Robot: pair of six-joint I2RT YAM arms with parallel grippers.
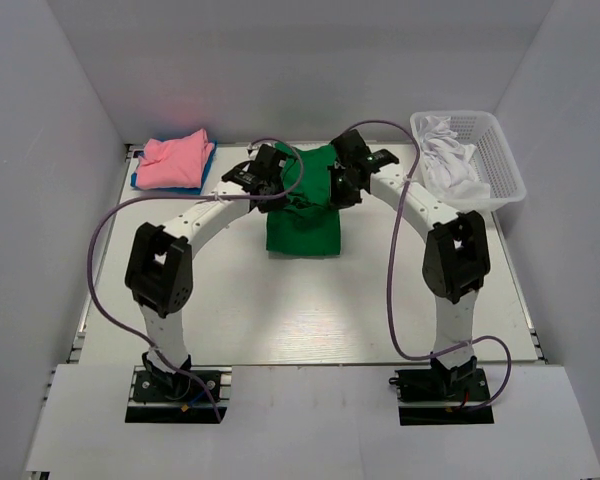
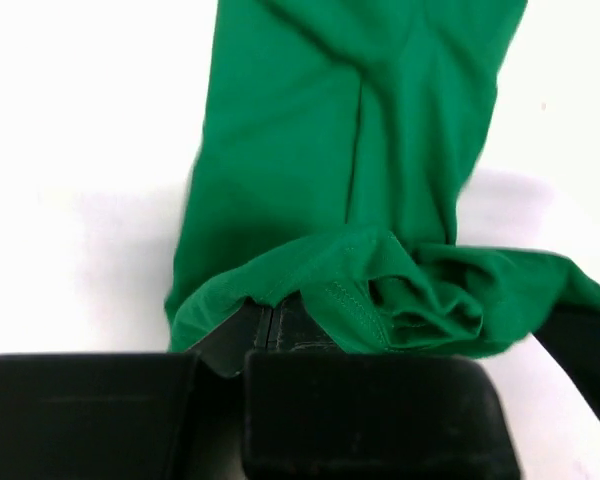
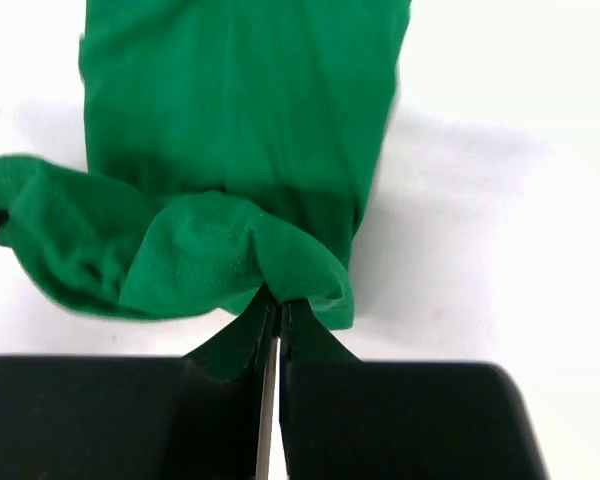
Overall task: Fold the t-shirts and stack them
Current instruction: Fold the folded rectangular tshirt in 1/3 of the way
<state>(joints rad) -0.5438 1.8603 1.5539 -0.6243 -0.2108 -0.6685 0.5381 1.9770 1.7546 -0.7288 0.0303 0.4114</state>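
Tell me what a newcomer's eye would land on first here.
First comes the bright green t-shirt at the table's middle, pinched by the left gripper and the right gripper, both shut on it. Next are a folded pink t-shirt lying on a blue t-shirt in the far left corner, and a white mesh basket holding white cloth at far right.

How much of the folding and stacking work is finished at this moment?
Done: a folded pink t-shirt lies on a blue t-shirt at the far left. In hand: the left gripper and right gripper each pinch an edge of the green t-shirt, apparently mid-fold. Left: white cloth waits in the basket.
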